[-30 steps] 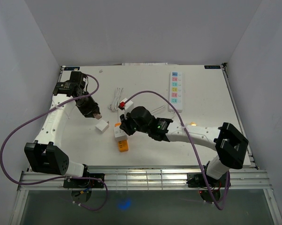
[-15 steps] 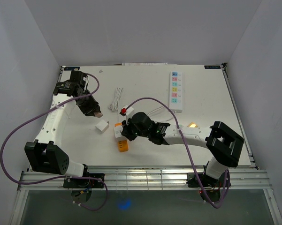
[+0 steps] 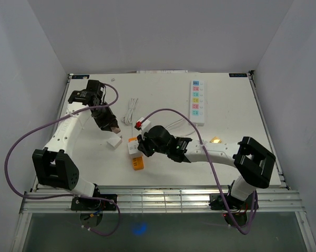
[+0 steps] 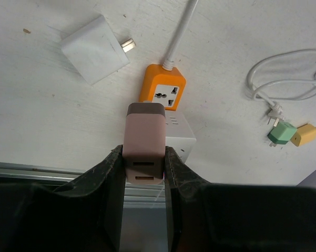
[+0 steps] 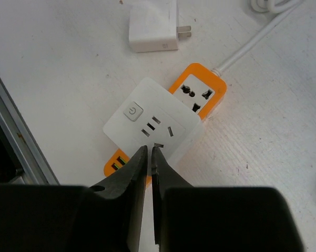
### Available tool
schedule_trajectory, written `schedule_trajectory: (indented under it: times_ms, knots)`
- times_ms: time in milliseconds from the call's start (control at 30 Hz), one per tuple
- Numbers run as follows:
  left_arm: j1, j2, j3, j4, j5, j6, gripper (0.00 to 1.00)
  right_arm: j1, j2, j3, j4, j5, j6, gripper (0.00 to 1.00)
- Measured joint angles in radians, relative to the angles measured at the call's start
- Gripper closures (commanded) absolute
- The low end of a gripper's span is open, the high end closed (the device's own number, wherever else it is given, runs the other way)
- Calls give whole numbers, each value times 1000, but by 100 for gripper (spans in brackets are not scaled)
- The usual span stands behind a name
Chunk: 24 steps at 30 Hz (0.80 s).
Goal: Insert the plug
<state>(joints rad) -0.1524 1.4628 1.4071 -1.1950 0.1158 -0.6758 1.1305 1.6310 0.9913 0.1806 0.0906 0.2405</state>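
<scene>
A pink plug (image 4: 144,137) is clamped between the fingers of my left gripper (image 4: 144,157), which is shut on it and holds it above the table (image 3: 111,126), up and left of the sockets. An orange socket strip (image 4: 164,94) lies on the table with a white socket block (image 5: 150,123) on top of it. My right gripper (image 5: 149,150) is shut with nothing in it. Its tips rest at the near edge of the white block (image 3: 132,148). The orange strip (image 3: 137,163) sticks out below the block in the top view.
A loose white charger (image 3: 114,142) lies just left of the sockets. Behind them is a coiled white cable (image 3: 130,111). A long white power strip (image 3: 197,101) with coloured sockets lies at the back right. Green (image 4: 282,132) and yellow (image 4: 305,134) plugs lie nearby.
My left arm has carried the pink plug a little right, toward the sockets. My right gripper came down to the white block.
</scene>
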Motion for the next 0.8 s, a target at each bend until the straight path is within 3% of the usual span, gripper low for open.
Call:
schedule_trajectory:
  times_ms: [133, 167, 233, 267, 367, 800]
  knots:
    - [-43, 60, 8, 1, 0, 8, 100, -11, -27, 0, -14, 12, -32, 73]
    - [-51, 74, 9, 3, 0, 11, 100, -16, -34, 0, -16, 11, -38, 54]
    - [-64, 96, 11, 3, 0, 17, 100, -26, -46, 0, -17, 8, -37, 26]
    - [-66, 102, 14, 3, 0, 20, 100, -31, -51, 0, -19, 7, -36, 4]
    - [-66, 116, 23, 2, -2, 31, 100, -35, -60, 1, -35, 15, -28, 11]
    - [17, 126, 101, -2, 10, 81, 100, 143, 64, 201, -254, 321, 119, 11]
